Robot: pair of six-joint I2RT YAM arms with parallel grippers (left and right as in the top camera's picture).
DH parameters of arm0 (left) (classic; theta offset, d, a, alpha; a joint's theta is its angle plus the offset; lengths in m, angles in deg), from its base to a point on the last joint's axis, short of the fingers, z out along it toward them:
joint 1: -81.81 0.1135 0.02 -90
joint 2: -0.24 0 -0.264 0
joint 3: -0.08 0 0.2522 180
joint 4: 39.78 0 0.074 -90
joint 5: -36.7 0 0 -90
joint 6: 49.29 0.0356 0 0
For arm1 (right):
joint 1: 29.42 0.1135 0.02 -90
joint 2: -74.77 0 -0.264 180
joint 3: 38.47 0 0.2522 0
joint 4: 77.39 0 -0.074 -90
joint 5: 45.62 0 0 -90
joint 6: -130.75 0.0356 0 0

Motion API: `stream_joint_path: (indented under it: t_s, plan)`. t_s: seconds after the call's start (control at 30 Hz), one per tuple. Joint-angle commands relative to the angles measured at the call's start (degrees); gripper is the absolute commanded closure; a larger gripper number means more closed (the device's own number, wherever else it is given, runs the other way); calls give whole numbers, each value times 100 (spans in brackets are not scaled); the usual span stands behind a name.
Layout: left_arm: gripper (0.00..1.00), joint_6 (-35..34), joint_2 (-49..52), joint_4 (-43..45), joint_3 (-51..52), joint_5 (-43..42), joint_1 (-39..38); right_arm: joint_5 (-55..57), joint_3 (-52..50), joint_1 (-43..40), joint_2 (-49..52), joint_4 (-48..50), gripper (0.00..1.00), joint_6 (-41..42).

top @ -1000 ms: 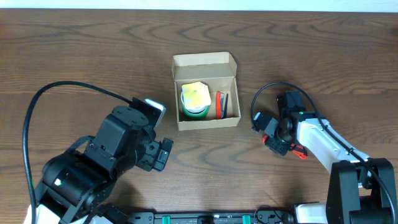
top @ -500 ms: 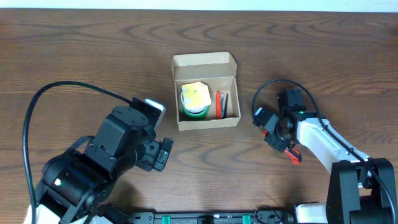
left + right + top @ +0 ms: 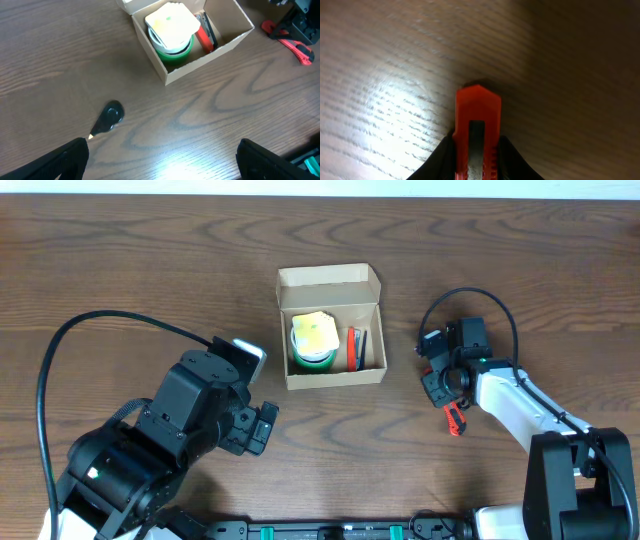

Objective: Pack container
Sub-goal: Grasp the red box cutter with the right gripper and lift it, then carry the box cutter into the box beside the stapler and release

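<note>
1. I am seeing a green tape roll [image 3: 312, 354] capped by a yellow pad [image 3: 314, 332] sitting in the left half of the container [image 3: 335, 375]. A red and black item [image 3: 357, 348] is standing on edge in its right half.
2. The container is resting mid-surface [image 3: 150, 260], its flap folded back on the far side.
3. A red cutter [image 3: 453, 418] is lying right of the container, apart from it.
4. The right gripper [image 3: 476, 145] is pinching that cutter, fingers [image 3: 437, 160] narrow against both its sides.
5. The left gripper [image 3: 160, 167] is hanging near-left of the container, fingers spread wide, with a dark blotch [image 3: 111, 116] between.
</note>
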Motion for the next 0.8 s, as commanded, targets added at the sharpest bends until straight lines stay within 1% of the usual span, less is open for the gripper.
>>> stream_joint_path:
  t_s: [0.0,0.13,0.27,0.33,0.43,0.63,0.77]
  plan:
    - [5,20,-28,-20,24,46,17,-131,186,-20,142,-63,90,872]
    - [5,20,-28,-20,24,46,17,-605,688,-20,140,-256,90,946]
    - [5,20,-28,-20,24,46,17,-651,1241,-20,140,-498,92,1187]
    - [5,20,-28,-20,24,46,17,-688,1526,-20,140,-649,91,1193]
    - [5,20,-28,-20,24,46,17,-874,2031,-20,140,-905,91,1456]
    - [5,20,-28,-20,24,46,17,-1700,3254,-2,140,-1318,94,2273]
    - [4,20,-28,-20,24,46,17,-1873,3845,195,142,-1333,94,3038]
